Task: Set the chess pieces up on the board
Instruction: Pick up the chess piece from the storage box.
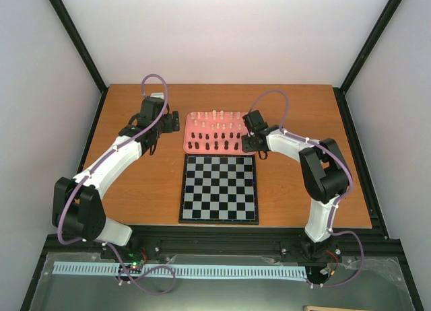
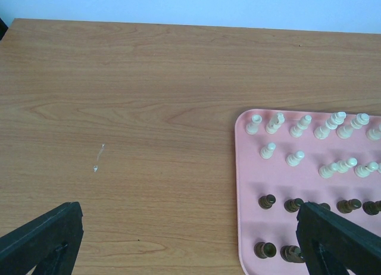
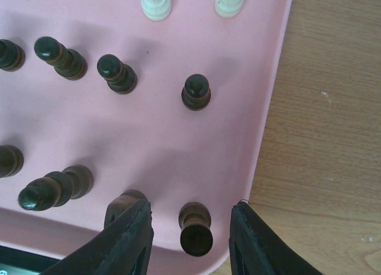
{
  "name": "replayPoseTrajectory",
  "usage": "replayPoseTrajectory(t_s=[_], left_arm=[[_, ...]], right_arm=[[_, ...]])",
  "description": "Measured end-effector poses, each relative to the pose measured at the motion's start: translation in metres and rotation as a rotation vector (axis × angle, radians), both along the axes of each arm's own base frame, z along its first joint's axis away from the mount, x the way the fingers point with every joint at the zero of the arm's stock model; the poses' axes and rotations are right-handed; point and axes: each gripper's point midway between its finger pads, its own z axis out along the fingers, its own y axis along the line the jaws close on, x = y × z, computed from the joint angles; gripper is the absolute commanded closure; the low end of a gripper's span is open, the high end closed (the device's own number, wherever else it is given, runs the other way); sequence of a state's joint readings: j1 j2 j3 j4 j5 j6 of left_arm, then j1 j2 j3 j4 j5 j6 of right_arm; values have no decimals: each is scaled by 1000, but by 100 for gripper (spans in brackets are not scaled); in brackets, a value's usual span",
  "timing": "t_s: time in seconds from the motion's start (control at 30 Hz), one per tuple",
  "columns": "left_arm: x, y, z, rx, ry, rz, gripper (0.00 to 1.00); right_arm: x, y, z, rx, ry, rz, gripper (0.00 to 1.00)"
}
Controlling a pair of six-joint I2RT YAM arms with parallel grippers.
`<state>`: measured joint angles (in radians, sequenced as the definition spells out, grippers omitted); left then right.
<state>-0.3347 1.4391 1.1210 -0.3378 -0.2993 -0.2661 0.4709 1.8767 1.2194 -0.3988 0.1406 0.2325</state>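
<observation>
step: grasp dark piece (image 3: 196, 236), lower-right corner of pink tray (image 3: 178, 144) | right tool (image 3: 188, 211): partly open, straddling it, nothing gripped | advice: centre, close low, lift straight, spare neighbouring piece (image 3: 132, 197) | left tool (image 2: 189, 212): wide open, empty, over counter (image 2: 149, 108) | tray: all dark and cream pieces (image 3: 156, 4) | board (image 1: 219, 188): below tray, no pieces

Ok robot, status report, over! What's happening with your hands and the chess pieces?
Right end effector open, straddling dark piece, not gripping. Left end effector open, empty. Board bare; chess pieces on pink tray. Hazard: neighbour piece close beside.
</observation>
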Motion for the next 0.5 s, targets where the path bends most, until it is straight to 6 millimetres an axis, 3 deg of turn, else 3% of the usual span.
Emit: replayPoseTrajectory(t_s=[0.5], left_arm=[[2, -1, -11, 9, 25, 0, 0]], right_arm=[[3, -8, -8, -7, 16, -17, 72]])
